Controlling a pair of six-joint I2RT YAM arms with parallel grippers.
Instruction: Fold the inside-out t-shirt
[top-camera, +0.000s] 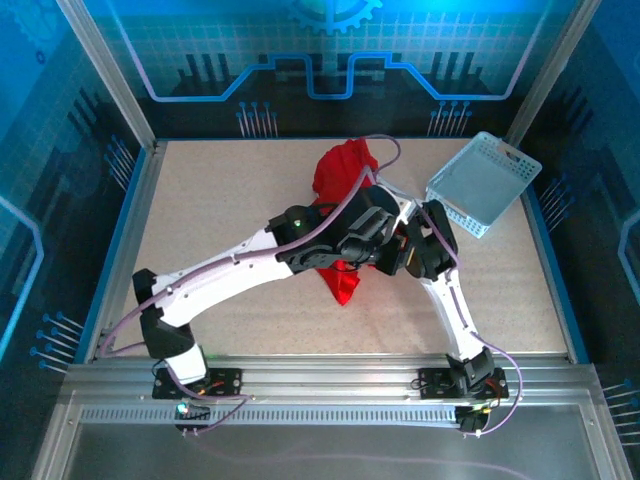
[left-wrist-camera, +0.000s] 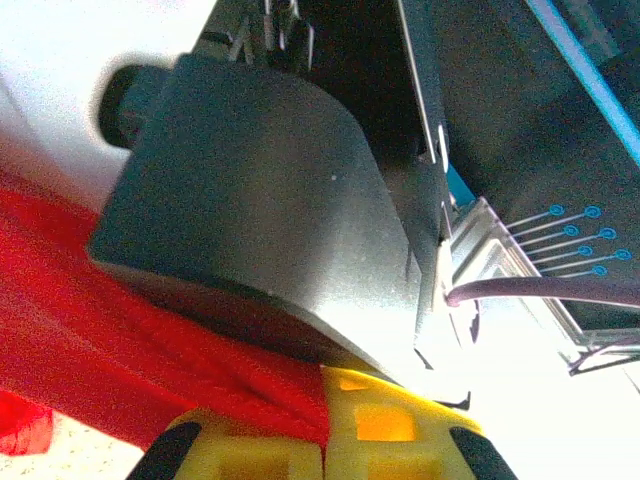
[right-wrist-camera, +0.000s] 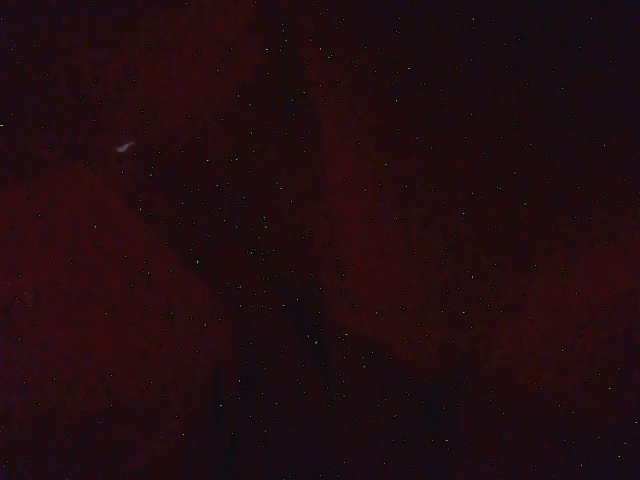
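The red t-shirt (top-camera: 345, 165) is a crumpled heap, not folded yet. The left gripper (left-wrist-camera: 322, 450) pinches it. The right gripper (top-camera: 396, 258): I cannot tell.

Robot lab, enclosed test cell. Speckled worktop (top-camera: 220, 200) with blue edging, boxed in by aluminium extrusion posts (top-camera: 105, 70). Wall panels (top-camera: 200, 40) printed with blue circuit and gear graphics. Left arm (top-camera: 220, 270) and right arm (top-camera: 450, 305), white and black, bolted to a slotted metal rail (top-camera: 330, 375); purple cables (top-camera: 385, 145) exposed.
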